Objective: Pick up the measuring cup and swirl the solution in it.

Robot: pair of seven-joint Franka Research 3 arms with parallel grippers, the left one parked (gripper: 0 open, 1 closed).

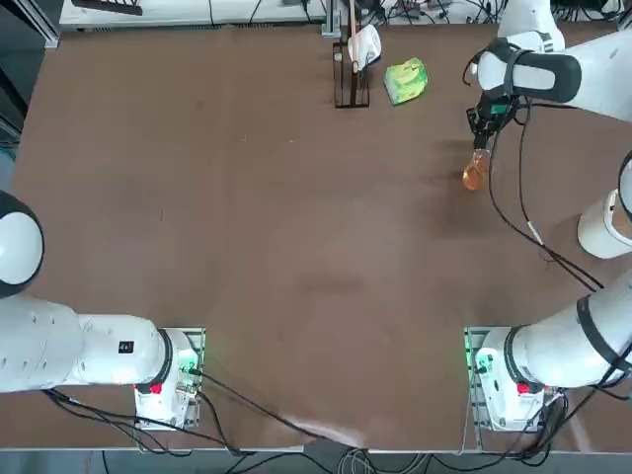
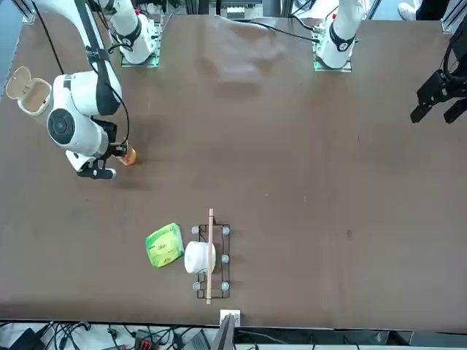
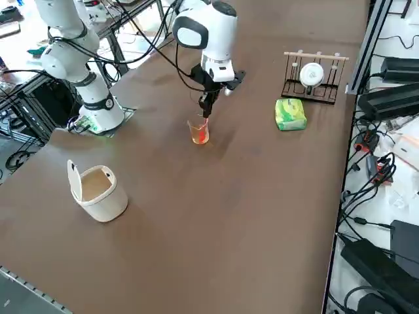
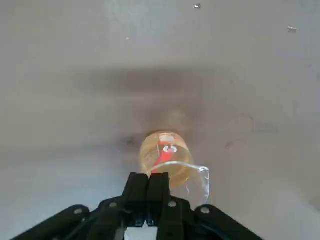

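The measuring cup (image 1: 476,175) (image 2: 128,156) (image 3: 200,132) (image 4: 165,159) is a small clear glass vessel at the far right of the table. The orange-amber solution (image 3: 200,136) (image 4: 161,156) fills its lower part. My right gripper (image 1: 481,141) (image 2: 119,152) (image 3: 205,111) (image 4: 148,181) comes down from above and is shut on the cup's rim, its two fingers pressed together over the glass edge. I cannot tell whether the cup rests on the table or hangs just above it.
A green lump (image 1: 406,79) (image 3: 290,114) lies beside a dark wire rack (image 1: 351,94) (image 3: 313,91) holding a white object at the far edge. A white lidded cup (image 1: 604,225) (image 3: 98,190) stands near the right edge. Cables (image 1: 523,222) trail across the table.
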